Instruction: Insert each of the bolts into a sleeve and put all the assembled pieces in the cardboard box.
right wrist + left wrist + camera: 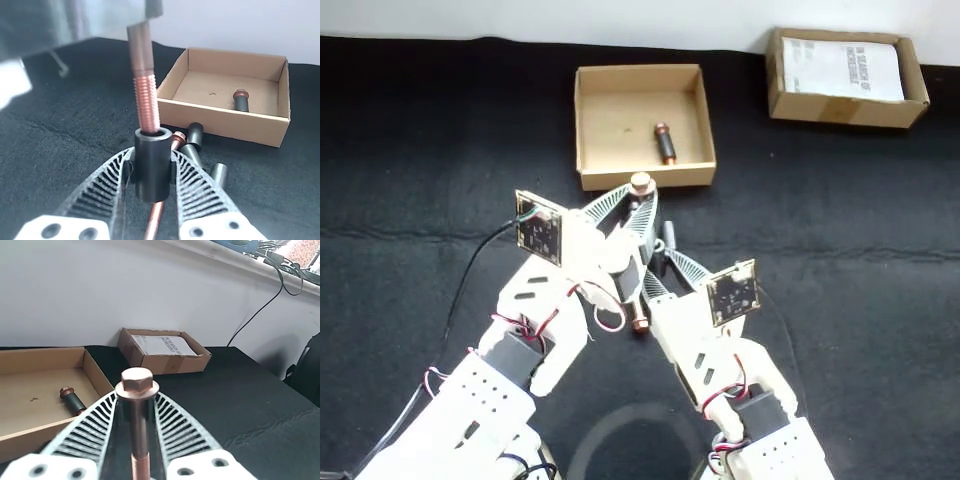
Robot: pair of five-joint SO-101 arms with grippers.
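My left gripper [136, 394] is shut on a copper bolt [136, 415], hex head up [640, 183]. The bolt's threaded end [147, 105] points down into a black sleeve [152, 165], and its tip is just at the top opening. My right gripper [152, 155] is shut on that sleeve, and both grippers meet just in front of the cardboard box [620, 125]. One assembled bolt-and-sleeve piece [666, 143] lies inside the box [200, 85]. Loose sleeves [192, 136] and another bolt lie on the black mat behind the held sleeve.
A second cardboard box [845, 95] with a printed sheet inside sits at the far right by the white wall. A loose sleeve [669, 235] stands just right of the grippers. Black cloth covers the table, open to the left and right.
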